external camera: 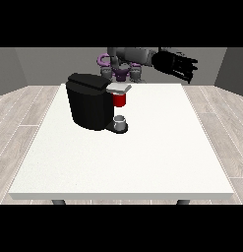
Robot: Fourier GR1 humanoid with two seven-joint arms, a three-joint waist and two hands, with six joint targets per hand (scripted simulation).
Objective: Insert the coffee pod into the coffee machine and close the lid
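Observation:
The black coffee machine (89,101) stands on the white table (142,152), left of centre towards the back. Its light grey lid (119,88) juts out to the right at the top, with a red thing at the machine (120,100) just beneath it. A small grey thing (121,121) sits on the machine's base plate. The hand at the view's right (176,64) is raised above the table's far edge, right of the machine and well apart from it, with its dark fingers stretched out. No hand shows at the view's left.
The robot's grey and purple torso (124,63) is behind the table's far edge. Wooden floor surrounds the table on all sides.

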